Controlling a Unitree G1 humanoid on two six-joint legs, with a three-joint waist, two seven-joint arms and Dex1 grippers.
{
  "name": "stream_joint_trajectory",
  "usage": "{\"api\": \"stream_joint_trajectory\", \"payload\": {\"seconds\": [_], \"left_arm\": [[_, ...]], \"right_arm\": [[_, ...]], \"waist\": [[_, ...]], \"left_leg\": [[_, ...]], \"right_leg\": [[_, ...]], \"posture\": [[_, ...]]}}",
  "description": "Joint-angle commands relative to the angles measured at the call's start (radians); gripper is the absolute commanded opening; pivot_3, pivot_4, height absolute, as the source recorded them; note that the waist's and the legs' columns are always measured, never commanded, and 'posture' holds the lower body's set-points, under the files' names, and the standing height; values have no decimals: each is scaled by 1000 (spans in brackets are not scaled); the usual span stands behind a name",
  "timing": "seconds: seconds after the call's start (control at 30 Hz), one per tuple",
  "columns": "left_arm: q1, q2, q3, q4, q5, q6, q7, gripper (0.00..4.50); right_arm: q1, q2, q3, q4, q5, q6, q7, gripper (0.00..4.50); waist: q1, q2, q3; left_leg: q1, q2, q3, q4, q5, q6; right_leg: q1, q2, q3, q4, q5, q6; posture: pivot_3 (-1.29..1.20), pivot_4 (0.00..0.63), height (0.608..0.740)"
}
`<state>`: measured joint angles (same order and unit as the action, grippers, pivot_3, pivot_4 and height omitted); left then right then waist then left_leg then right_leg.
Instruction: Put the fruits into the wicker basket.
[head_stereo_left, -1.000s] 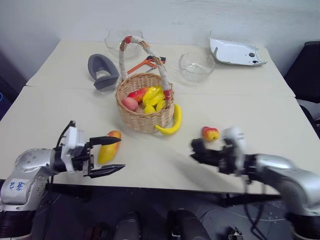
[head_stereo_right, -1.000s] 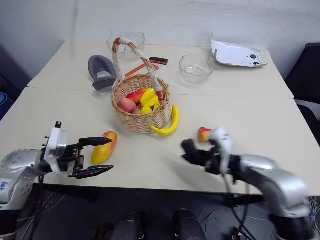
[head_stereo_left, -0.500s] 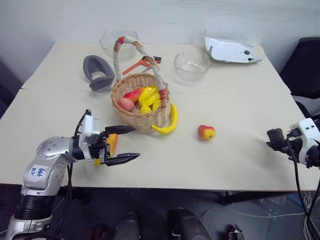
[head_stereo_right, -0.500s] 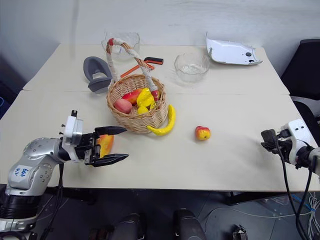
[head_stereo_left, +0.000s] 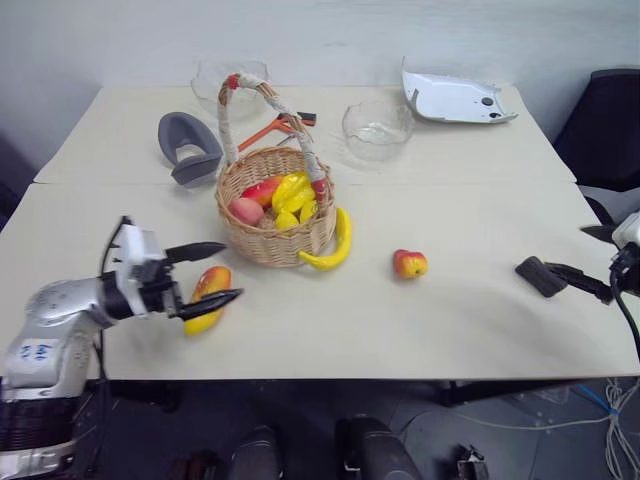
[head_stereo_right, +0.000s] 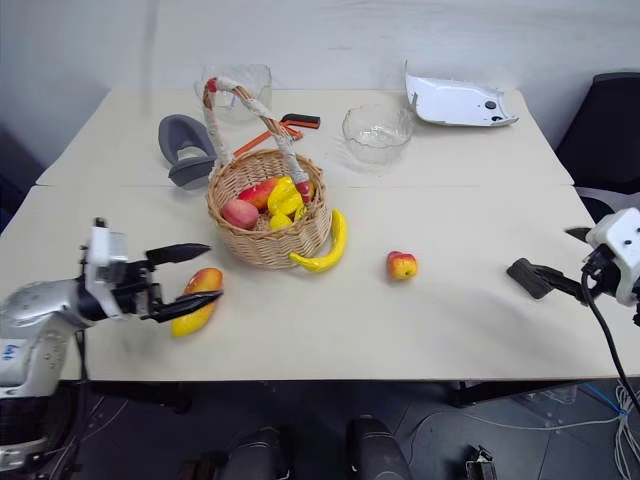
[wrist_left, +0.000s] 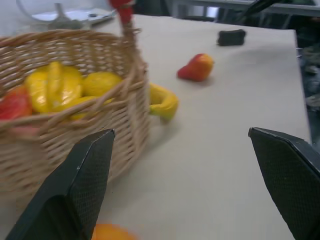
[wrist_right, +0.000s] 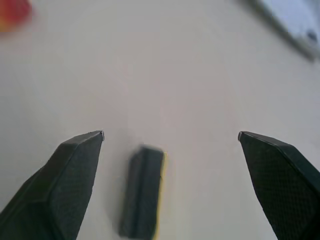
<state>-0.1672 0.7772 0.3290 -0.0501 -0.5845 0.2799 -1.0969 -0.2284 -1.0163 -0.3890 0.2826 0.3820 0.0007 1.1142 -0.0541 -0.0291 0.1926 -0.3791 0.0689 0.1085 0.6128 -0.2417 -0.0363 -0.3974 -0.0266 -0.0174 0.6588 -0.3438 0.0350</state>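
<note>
Wicker basket (head_stereo_left: 272, 215) centre-left on the counter (head_stereo_left: 470, 320) — banana (head_stereo_left: 335, 243) touching it, apple (head_stereo_left: 410, 263) centre, mango (head_stereo_left: 207, 296) below released left gripper (head_stereo_left: 212, 274) fingers; right gripper (wrist_right: 170, 137) released above black block (wrist_right: 142, 197).

Right gripper (head_stereo_right: 565, 260) swung right, jaws opened, black block (head_stereo_right: 527, 277) released.

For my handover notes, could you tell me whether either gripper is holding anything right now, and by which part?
Nothing is held. The left gripper is open above the mango; the right gripper is open over the black block.
</note>
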Motion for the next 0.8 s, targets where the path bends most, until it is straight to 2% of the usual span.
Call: {"api": "stream_joint_trajectory", "payload": {"seconds": [0.03,0.17,0.27,0.33,0.47,0.57,0.67,0.8], "left_arm": [[99,49,148,121,10,-21,5,4500],[176,99,322,378,41,-55,108,4500],[232,140,418,497,28,-7,141,4500],[278,164,439,494,33,18,129,4500],[316,196,428,437,18,88,84,4500],[330,201,382,267,-20,181,49,4500],[298,194,324,112,-80,297,47,4500],[207,181,219,-8,-123,455,128,4500]], "right_arm": [[73,106,33,-292,127,-7,42,4472],[152,317,184,-610,219,-8,-8,4472],[216,379,303,-717,179,-36,15,4472],[230,411,341,-728,151,-82,19,4472],[217,445,370,-727,133,-109,0,4472],[201,449,375,-702,120,-120,-7,4472],[176,455,377,-676,107,-132,-16,4472],[142,478,392,-672,95,-126,-48,4472]], "waist": [[-6,-1,0],[-14,-3,1],[-6,-4,1],[-1,-9,-1],[13,-11,-3],[20,-12,-3],[25,-12,-3],[24,-10,-2]], "left_leg": [[2,1,0,-1,-2,0],[6,4,-1,-2,-6,-1],[5,4,-1,-1,-9,1],[5,3,0,0,-12,3],[5,-1,0,0,-16,3],[5,-2,0,-1,-16,3],[5,-3,0,-1,-16,3],[5,-3,0,-2,-15,4]], "right_leg": [[1,1,1,0,0,0],[2,2,1,2,-2,-3],[0,1,1,2,-2,-3],[1,-1,1,1,-2,-3],[3,-9,-3,-2,-2,-4],[3,-14,-6,-2,-3,-5],[4,-16,-7,-2,-7,-12],[4,-16,-8,-1,-4,-8]], "posture": [[0,150,740],[0,150,740],[0,150,740],[0,150,740],[0,150,740],[0,150,740],[0,150,740],[0,150,740]]}}
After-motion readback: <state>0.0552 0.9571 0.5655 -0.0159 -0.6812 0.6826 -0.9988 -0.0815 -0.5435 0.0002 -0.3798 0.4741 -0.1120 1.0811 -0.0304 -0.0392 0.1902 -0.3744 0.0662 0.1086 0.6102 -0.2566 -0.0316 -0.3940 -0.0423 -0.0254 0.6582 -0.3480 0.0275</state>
